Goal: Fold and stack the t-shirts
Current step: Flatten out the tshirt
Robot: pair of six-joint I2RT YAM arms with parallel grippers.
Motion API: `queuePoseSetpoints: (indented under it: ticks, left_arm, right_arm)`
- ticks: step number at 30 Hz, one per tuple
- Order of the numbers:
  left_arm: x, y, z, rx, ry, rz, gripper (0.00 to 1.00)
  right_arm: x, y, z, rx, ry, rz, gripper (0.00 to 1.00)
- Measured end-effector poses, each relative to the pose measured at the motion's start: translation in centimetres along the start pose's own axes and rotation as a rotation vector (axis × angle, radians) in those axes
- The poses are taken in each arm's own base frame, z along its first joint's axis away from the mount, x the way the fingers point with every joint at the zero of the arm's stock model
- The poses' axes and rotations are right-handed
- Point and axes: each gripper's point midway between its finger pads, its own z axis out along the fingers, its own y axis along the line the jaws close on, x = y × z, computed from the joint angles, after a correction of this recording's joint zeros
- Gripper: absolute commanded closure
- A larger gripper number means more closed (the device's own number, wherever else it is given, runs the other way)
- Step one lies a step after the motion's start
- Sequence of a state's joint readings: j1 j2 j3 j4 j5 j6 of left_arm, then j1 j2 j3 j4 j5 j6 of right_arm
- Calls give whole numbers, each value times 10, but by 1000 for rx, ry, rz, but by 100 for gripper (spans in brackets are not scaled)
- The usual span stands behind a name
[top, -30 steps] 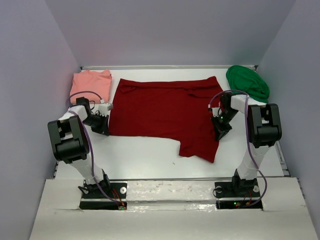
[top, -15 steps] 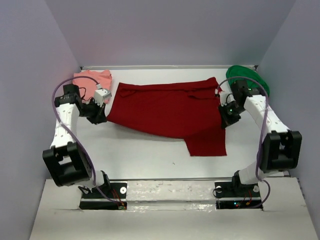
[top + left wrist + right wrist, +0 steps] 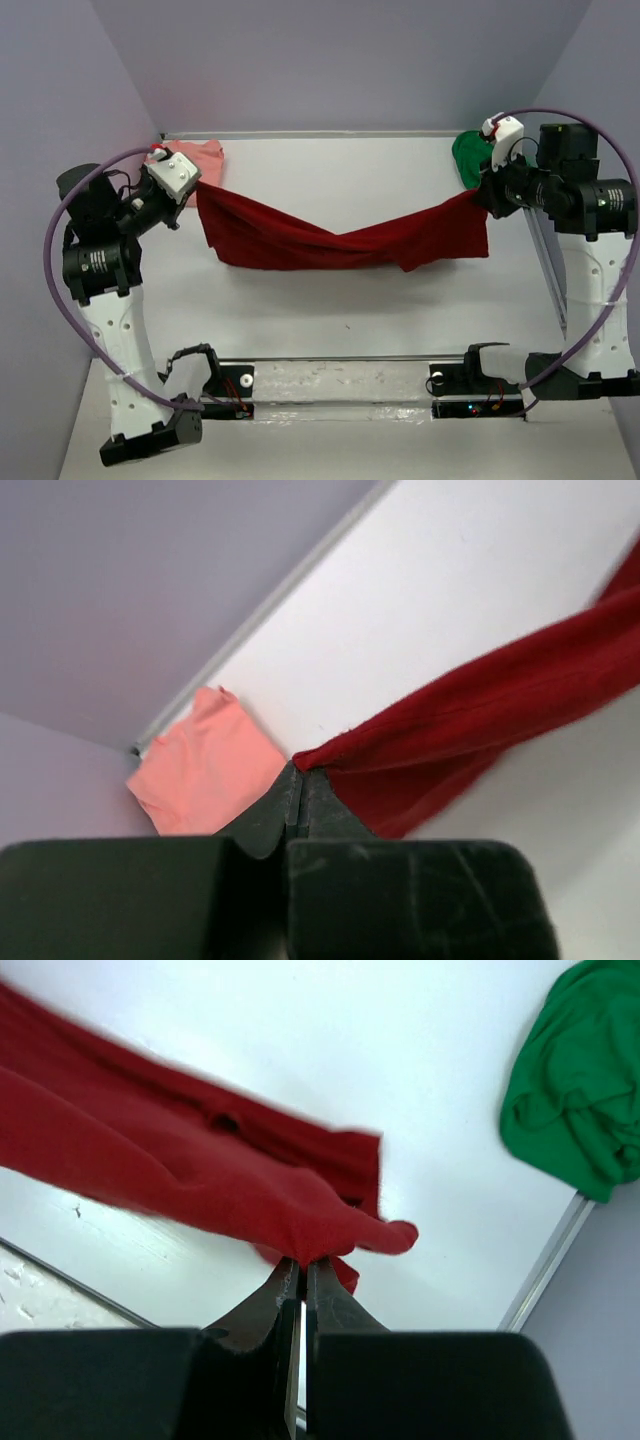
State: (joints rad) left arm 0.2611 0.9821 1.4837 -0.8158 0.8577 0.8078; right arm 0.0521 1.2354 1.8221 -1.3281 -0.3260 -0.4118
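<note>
The dark red t-shirt [image 3: 340, 238] hangs in the air above the table, sagging in the middle between both arms. My left gripper [image 3: 194, 186] is shut on its left end [image 3: 330, 755]. On the other side my right gripper [image 3: 482, 196] is shut on its right end [image 3: 320, 1225]. The salmon-pink t-shirt [image 3: 196, 155] lies folded in the far left corner, also seen in the left wrist view [image 3: 205, 765]. The bright green t-shirt [image 3: 468, 158] lies bunched in the far right corner, partly hidden by the right arm, and shows in the right wrist view [image 3: 580, 1080].
Lilac walls close in the table [image 3: 340, 310] at the back and on both sides. A metal rail [image 3: 340, 134] runs along the far edge. Both arm bases [image 3: 200, 385] sit at the near edge, with looping purple cables beside each arm.
Both arms have risen and swung outward, lifting the dark red t-shirt off the table, where it lay spread flat. It now hangs stretched between the two grippers.
</note>
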Motion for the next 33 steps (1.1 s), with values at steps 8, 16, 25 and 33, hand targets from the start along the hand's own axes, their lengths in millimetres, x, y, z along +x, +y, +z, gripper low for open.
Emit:
queuePoseSetpoints:
  ticks: [8, 16, 25, 33]
  left_arm:
    - [-16, 46, 29, -133, -143, -187, 100]
    - [88, 107, 133, -167, 59, -502, 100]
    - [31, 146, 176, -183, -26, -473, 100]
    - [-60, 113, 89, -212, -239, -318, 100]
  right_arm:
    - [-21, -24, 39, 23, -26, 21, 100]
    - [-31, -98, 207, 21, 135, 95, 100]
    - [-115, -152, 234, 155, -84, 40, 100]
    - [-155, -102, 77, 194, -328, -13, 100]
